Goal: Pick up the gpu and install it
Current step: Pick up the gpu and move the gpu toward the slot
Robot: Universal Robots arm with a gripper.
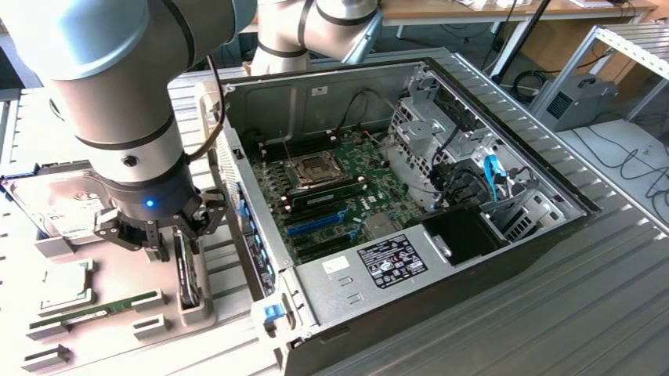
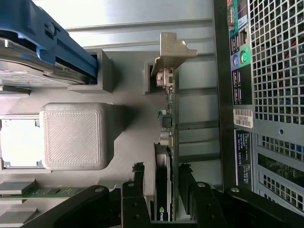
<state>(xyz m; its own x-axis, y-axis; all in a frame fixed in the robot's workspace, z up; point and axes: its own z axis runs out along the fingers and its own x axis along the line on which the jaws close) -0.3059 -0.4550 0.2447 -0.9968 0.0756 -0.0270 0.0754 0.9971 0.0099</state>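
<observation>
Held the end effector (image 1: pixel 174 249) open astride the gpu (image 2: pixel 170 128), upright on edge in the grey tray (image 1: pixel 204 313) on the surface (image 1: pixel 606 274) just beside the computer case (image 1: pixel 522 141); likely called for a square, centred squeeze on both flat faces

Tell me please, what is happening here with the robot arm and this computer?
The robot arm's gripper hangs low over the GPU, which stands on edge in a slot of the grey parts tray beside the open computer case. The gripper is open, with one finger on each side of the card, and it has not closed on it. The card is not yet in the case.
</observation>
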